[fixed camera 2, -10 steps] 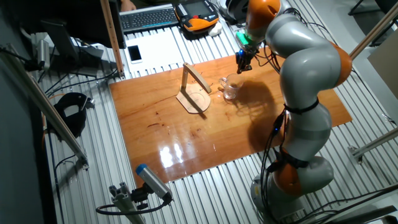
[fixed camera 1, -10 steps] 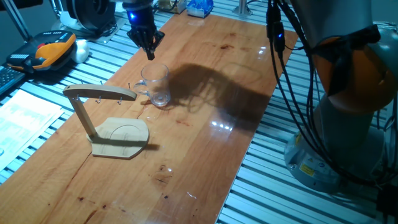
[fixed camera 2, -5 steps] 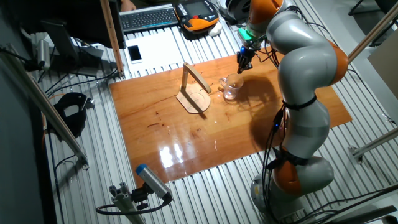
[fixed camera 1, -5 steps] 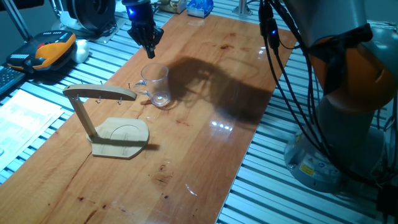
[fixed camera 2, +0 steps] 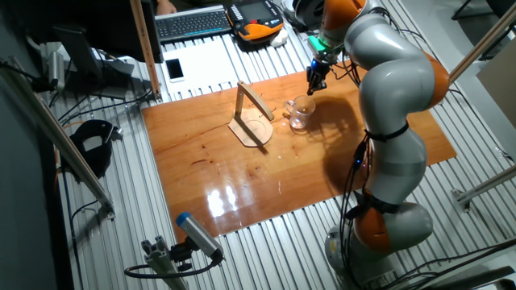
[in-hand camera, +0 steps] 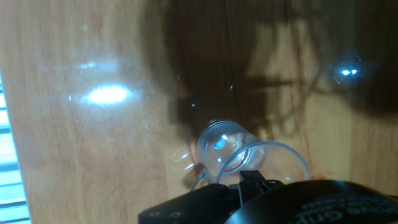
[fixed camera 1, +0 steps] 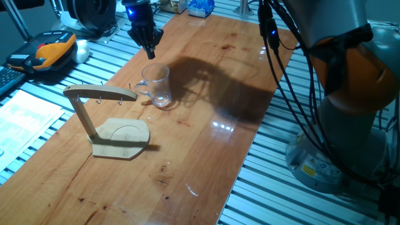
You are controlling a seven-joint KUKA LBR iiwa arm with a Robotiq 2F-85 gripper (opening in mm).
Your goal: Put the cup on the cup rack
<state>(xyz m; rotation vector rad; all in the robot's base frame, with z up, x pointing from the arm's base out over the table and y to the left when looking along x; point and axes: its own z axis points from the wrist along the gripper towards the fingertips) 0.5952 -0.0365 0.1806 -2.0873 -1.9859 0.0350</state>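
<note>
Gripper (fixed camera 1: 149, 49): two-finger type, recorded above the wooden tabletop (fixed camera 1: 206, 125) with fingertips drawn close together and nothing held between them; almost unmoved over the past second. This is judged to be a positioning hover before descent, so the grasp step is not yet begun and the task stands at its start. Glass mug (fixed camera 1: 156, 85): clear, cylindrical, upright on the tabletop, unmoved over the same second, handle turned toward the rack. From the gripper, the mug is placed at about 6 o'clock in one fixed view, below and apart, with no contact; in the hand view the mug (in-hand camera: 231, 151) is seen at the lower middle, just beyond the fingertips (in-hand camera: 249, 180). Cup rack (fixed camera 1: 106, 119): light wooden stand, flat base with circular groove, slanted post, top arm with small hooks; sited at about 8 o'clock from the mug, near but not touching. In the other fixed view the gripper (fixed camera 2: 313, 82), mug (fixed camera 2: 300, 113) and rack (fixed camera 2: 251, 117) are confirmed in the same order.
</note>
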